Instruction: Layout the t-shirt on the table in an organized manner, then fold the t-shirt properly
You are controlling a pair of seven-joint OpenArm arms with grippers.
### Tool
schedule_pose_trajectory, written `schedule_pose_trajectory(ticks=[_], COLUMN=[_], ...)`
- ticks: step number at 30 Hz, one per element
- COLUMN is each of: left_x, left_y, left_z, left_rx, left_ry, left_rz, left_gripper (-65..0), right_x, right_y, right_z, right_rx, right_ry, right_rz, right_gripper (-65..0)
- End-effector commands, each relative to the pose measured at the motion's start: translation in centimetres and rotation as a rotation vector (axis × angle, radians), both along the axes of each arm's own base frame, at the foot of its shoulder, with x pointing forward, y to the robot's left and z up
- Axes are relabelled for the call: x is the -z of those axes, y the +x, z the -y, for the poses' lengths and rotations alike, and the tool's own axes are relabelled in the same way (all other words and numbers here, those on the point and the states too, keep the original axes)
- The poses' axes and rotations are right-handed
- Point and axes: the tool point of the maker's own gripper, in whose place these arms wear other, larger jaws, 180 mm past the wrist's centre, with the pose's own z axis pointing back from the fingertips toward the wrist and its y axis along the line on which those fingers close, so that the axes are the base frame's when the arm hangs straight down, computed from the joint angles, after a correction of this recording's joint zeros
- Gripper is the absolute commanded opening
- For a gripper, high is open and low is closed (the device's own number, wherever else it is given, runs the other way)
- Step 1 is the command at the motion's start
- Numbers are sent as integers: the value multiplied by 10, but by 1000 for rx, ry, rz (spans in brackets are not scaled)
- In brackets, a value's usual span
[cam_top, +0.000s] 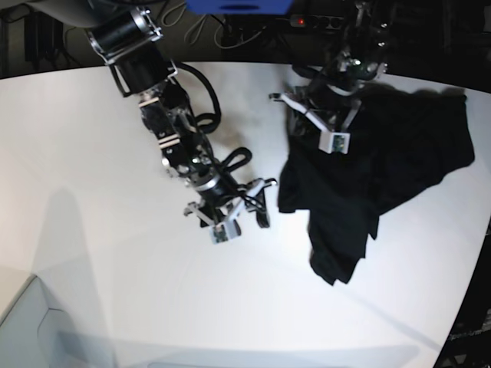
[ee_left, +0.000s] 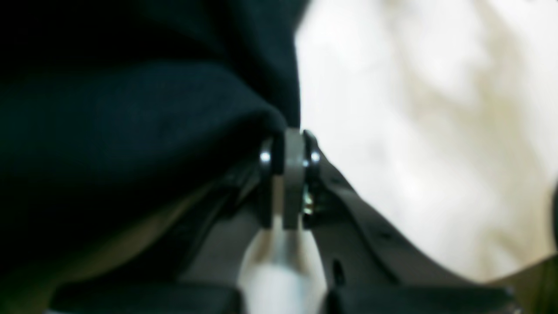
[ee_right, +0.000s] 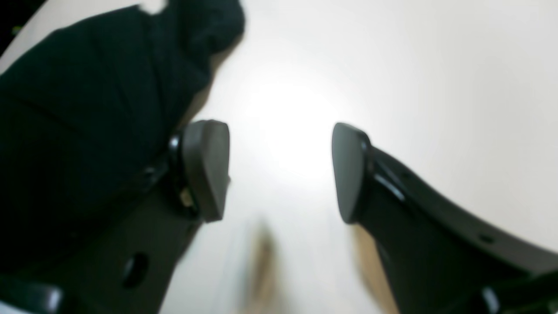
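The black t-shirt (cam_top: pixel 383 165) lies crumpled on the right part of the white table (cam_top: pixel 115 153), with a bunched tail hanging toward the front. My left gripper (cam_top: pixel 311 121) sits at the shirt's back left corner. Up close, the left gripper (ee_left: pixel 290 146) is shut on the t-shirt (ee_left: pixel 130 131), whose fabric drapes to the left of the fingertips. My right gripper (cam_top: pixel 257 205) stands open just left of the shirt's edge. The right gripper (ee_right: pixel 279 170) has bare table (ee_right: pixel 392 65) between its fingers, and the t-shirt (ee_right: pixel 87 109) lies beside its left finger (ee_right: pixel 205 170).
Cables and a blue object (cam_top: pixel 238 6) sit beyond the table's curved back edge. A pale box corner (cam_top: pixel 23 322) shows at the lower left. The table's edge (cam_top: pixel 468 307) runs close to the shirt on the right.
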Motion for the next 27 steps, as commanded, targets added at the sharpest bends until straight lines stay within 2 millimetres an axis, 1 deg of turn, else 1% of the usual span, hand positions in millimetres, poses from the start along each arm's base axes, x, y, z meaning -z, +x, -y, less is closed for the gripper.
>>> schedule_pose_trajectory(ticks=[1, 3, 4, 6, 9, 10, 12, 14, 15, 16, 17, 19, 21, 23, 25, 27], left_x=[-11, -19, -24, -33, -44, -52, -63, -72, -73, -74, -73, -72, -71, -70, -76, -80], left_y=[9, 16, 20, 28, 33, 35, 35, 34, 31, 29, 26, 20, 18, 14, 13, 11], left_z=[7, 23, 30, 42, 52, 56, 61, 64, 65, 66, 67, 68, 64, 61, 57, 49], left_rx=[12, 53, 70, 86, 77, 73, 69, 70, 68, 64, 61, 56, 68, 80, 81, 95], left_ry=[-16, -31, -38, -59, -95, -112, -136, -151, -167, -189, -211, -258, -275, -303, -339, -346], left_rz=[46, 71, 87, 114, 136, 154, 177, 193, 188, 181, 169, 144, 132, 111, 107, 106], left_gripper=[-649, -649, -649, -649, -649, -649, -645, -601, -561, -514, -449, -344, -284, -263, -266, -265], right_x=[-21, -23, -23, -17, -8, -4, -3, 5, 6, 7, 8, 8, 11, 12, 12, 5], right_y=[10, 13, 12, 11, 7, 6, 6, 1, -1, -1, -2, -3, -5, -7, -7, -6], right_z=[6, 25, 29, 48, 69, 77, 85, 92, 93, 93, 93, 93, 93, 92, 91, 89], right_rx=[22, 63, 73, 109, 149, 162, 173, 180, 183, 183, 183, 183, 183, 182, 182, 177], right_ry=[30, 30, 32, 21, 6, -1, -10, -22, -22, -22, -22, -22, -23, -21, -18, -13], right_rz=[64, 73, 71, 62, 44, 38, 36, 21, 16, 15, 13, 12, 6, 2, 2, 18], right_gripper=[-274, -274, -274, -274, -274, -274, -274, -274, -274, -274, -274, -273, -273, -273, -273, -273])
